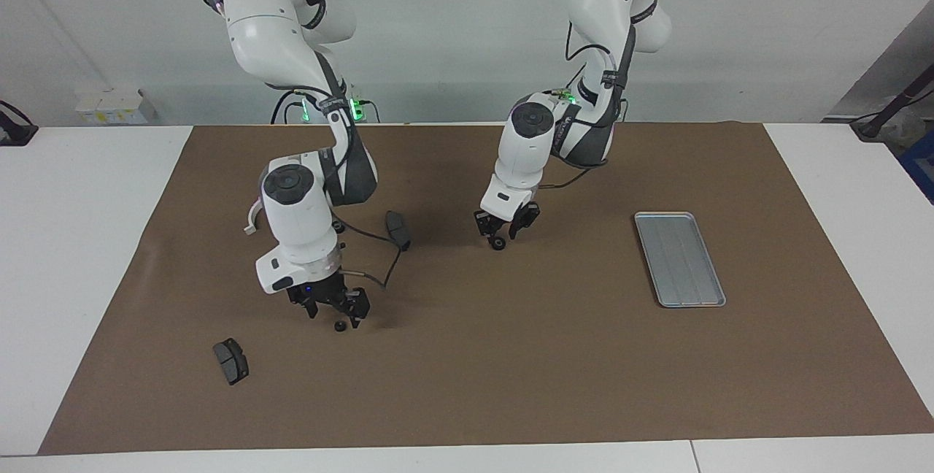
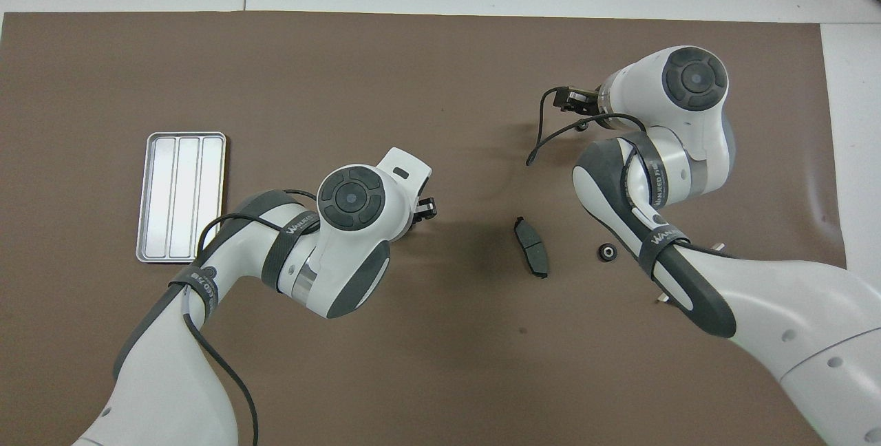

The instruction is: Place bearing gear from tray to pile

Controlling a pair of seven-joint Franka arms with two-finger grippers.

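Mat: I see a brown mat covering most of the table, with every part lying on it.
Right arm: it reaches out over its own end of the mat, among the pile.
Left arm: it reaches toward the middle of the mat, well apart from the tray.
Tray: the tray lies flat toward the left arm's end, with nothing in it.
Bracket: the white bracket lies close to the robots, partly hidden by the right arm.
Pads: the inner brake pad lies near the middle; the outer brake pad lies farthest from the robots.
Right gripper: the right gripper has its fingers spread, pinching nothing, and hovers low.
Left gripper: the left gripper has its fingers spread too.
Gears: the dropped gear sits on the mat just under the right gripper. The middle gear is at the left gripper's fingertips; I cannot tell whether it touches them. The resting gear lies beside the inner brake pad.
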